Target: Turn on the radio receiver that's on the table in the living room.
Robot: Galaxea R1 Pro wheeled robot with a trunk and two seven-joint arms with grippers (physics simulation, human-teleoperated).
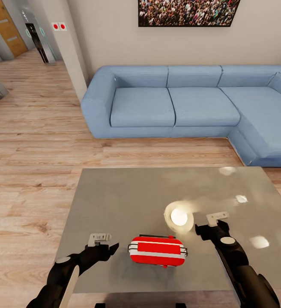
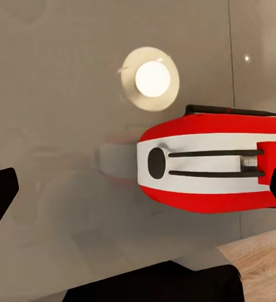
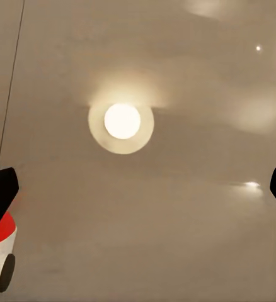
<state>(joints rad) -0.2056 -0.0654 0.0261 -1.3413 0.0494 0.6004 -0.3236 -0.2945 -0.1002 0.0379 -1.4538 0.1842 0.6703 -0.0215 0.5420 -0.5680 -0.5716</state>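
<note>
While radio receiver (image 1: 157,251) lies on table (image 1: 115,196), both claws seemingly open; apart.

Red radio receiver (image 1: 157,251) flat on table (image 1: 115,196)

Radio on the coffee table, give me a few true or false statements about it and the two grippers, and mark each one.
1. The radio receiver lies on the table between the two grippers. True.
2. The left gripper is clamped on the radio. False: its fingers are spread, and it sits beside the radio without gripping it.
3. The radio is blue. False: it is red with a white band.
4. The right gripper is open with nothing between its fingers. True.
5. The radio sits on the sofa. False: it is on the grey table, near the robot's edge.
</note>
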